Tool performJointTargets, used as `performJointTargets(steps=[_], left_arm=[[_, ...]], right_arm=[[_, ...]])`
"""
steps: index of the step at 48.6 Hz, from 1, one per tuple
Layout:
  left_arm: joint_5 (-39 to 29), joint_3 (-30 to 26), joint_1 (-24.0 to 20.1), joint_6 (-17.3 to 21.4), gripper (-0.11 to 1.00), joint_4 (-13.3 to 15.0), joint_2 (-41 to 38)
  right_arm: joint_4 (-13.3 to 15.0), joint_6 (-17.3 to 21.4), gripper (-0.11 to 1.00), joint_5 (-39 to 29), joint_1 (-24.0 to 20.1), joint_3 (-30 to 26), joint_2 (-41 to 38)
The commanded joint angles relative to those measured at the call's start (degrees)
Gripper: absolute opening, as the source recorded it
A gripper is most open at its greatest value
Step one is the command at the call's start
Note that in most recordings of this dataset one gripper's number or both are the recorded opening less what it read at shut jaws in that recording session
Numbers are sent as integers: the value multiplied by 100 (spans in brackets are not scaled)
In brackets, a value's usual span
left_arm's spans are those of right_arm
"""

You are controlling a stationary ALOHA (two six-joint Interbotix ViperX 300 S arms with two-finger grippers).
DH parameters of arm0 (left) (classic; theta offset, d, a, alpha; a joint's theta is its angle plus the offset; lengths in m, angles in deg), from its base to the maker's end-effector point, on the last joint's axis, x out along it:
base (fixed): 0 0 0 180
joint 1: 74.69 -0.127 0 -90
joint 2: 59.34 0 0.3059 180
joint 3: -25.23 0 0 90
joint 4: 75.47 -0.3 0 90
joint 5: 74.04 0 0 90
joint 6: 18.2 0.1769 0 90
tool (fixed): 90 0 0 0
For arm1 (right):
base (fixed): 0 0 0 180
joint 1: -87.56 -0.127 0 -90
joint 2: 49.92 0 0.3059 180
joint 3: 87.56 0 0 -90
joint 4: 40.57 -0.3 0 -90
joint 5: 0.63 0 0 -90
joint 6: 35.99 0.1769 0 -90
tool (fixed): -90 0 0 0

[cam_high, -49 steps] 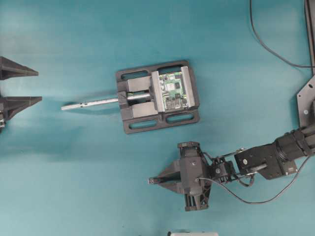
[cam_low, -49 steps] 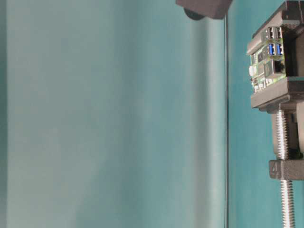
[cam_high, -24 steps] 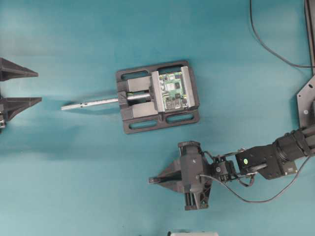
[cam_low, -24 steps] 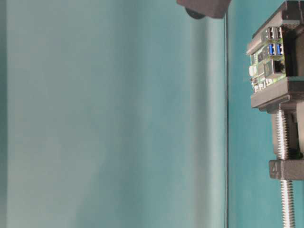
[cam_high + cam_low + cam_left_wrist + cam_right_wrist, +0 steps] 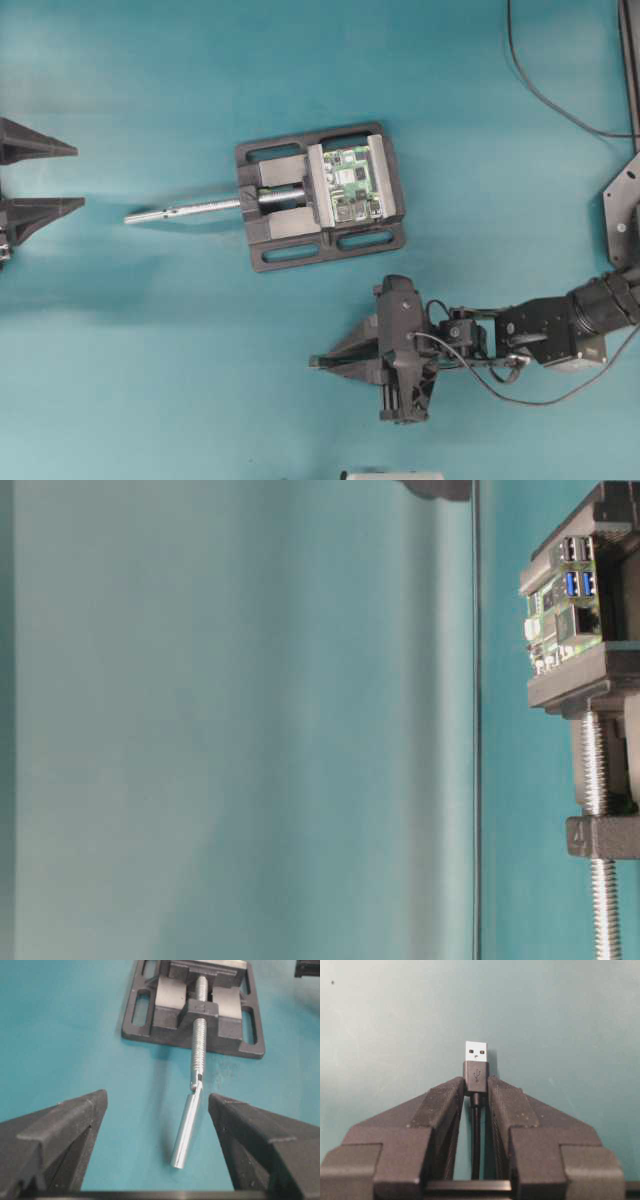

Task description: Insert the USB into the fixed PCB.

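A: Black plug, silver tip: the USB (image 5: 476, 1071) is pinched between the right gripper (image 5: 476, 1091) pads, its metal end sticking out past the fingertips, its cable run back between the jaws toward the wrist.

B: Long axis?

A: In line with the right jaws. In the overhead view the right gripper (image 5: 318, 361) is pointed left across the table, so the plug is aimed left too.

B: And the fixed PCB (image 5: 352, 185)?

A: Clamped in the black vise (image 5: 320, 197), off to the side of the right jaws and a bit behind their tips, not ahead of them. Ports are seen in the table-level view on the fixed PCB (image 5: 562, 610), stacked on one edge; which edge that is in the overhead view cannot be told for sure.

B: So what is the coming move judged to turn on?

A: A swing of the plug axis round until it is pointed at a port, then a straight push. The right arm is much nearer the board.

B: Left side?

A: Left gripper (image 5: 157, 1110) is spread wide, nothing held, the silver vise handle (image 5: 187, 1125) lying ahead between its jaws, untouched.

B: Counts?

A: One USB plug, one cable on it, one PCB, one vise, one handle, two grippers.
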Motion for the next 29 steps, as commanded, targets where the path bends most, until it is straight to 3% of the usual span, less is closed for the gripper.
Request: performJointTargets(steps=[1, 12, 29], left_arm=[[53, -70, -9, -62, 98, -18, -88], [53, -70, -9, -62, 98, -18, -88], [53, -70, -9, -62, 98, -18, -88]], right_arm=[[-554, -272, 21, 132, -105, -70, 193], [-2109, -1301, 21, 527, -334, -158, 185], [-3920, -3032, 21, 1046, -545, -554, 185]])
